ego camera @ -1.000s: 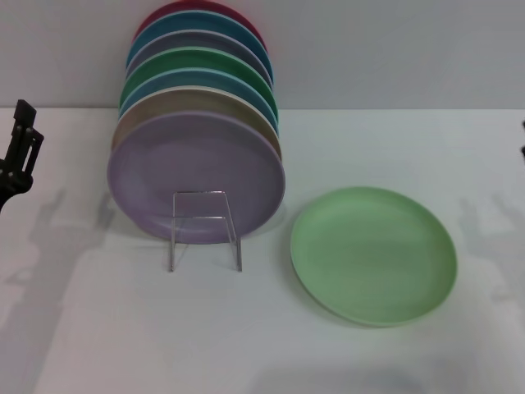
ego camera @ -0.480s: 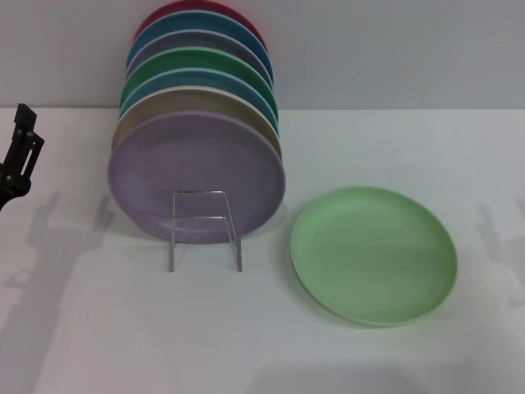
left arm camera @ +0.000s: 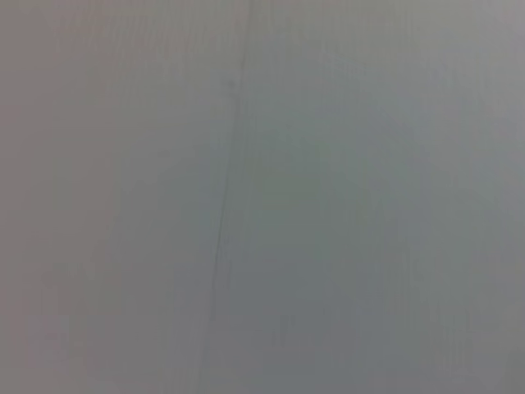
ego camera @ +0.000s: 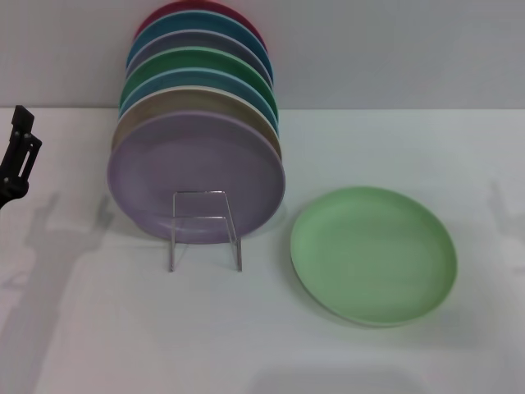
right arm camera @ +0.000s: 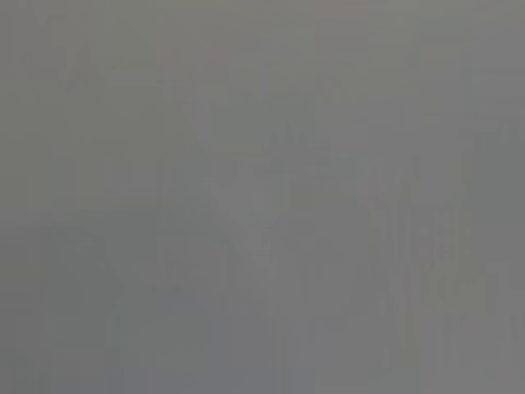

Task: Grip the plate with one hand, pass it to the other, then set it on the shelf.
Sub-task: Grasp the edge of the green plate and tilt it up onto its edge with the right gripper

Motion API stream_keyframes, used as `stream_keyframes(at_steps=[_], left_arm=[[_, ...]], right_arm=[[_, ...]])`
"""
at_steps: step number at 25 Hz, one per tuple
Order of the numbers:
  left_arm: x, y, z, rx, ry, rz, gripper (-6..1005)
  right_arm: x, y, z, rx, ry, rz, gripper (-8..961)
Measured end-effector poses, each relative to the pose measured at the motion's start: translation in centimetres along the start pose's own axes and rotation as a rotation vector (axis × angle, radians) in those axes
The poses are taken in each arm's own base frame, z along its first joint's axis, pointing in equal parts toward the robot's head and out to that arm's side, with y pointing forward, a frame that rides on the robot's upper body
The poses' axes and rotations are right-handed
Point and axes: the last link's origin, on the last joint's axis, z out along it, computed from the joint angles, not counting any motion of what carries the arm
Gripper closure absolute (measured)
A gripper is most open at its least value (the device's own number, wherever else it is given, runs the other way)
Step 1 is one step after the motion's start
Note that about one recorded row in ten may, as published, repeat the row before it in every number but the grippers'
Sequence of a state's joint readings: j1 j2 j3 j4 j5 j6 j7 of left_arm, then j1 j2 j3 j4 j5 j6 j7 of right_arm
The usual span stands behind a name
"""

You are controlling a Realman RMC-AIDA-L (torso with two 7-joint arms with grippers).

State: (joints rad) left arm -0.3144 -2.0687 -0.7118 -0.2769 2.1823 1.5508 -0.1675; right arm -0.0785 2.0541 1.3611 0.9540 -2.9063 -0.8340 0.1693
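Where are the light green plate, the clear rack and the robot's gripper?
light green plate point(ego camera: 373, 254), head view, middle of its face.
clear rack point(ego camera: 205, 228), head view, front frame.
left gripper point(ego camera: 18, 156), head view, black fingers at the picture's left edge.

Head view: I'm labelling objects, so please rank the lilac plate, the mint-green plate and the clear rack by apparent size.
1. Lilac plate and mint-green plate: look about alike; standing versus lying flat makes ranking unsure.
2. Clear rack: clearly smallest.

The head view looks forward and down from above the worktop's point(ego camera: 123, 328) near edge, taking in only part of its width, up to the back wall point(ego camera: 394, 49). Both wrist views face only a blank grey surface at unknown range. They share nothing recognisable with the head view.
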Motion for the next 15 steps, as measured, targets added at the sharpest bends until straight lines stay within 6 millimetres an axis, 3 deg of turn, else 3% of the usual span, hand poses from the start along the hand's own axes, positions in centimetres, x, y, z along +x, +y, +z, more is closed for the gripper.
stream_keyframes(at_steps=[4,15], left_arm=[[0.0,0.1,0.0,0.0,0.0,-0.005,194],[0.1,0.0,-0.2,0.01,0.009,-0.016,194]], right_arm=[[-2.5,0.7,2.1,0.007,0.111,-0.022,319],[-6.7,3.3,4.7,-0.007,0.44,-0.081,318]])
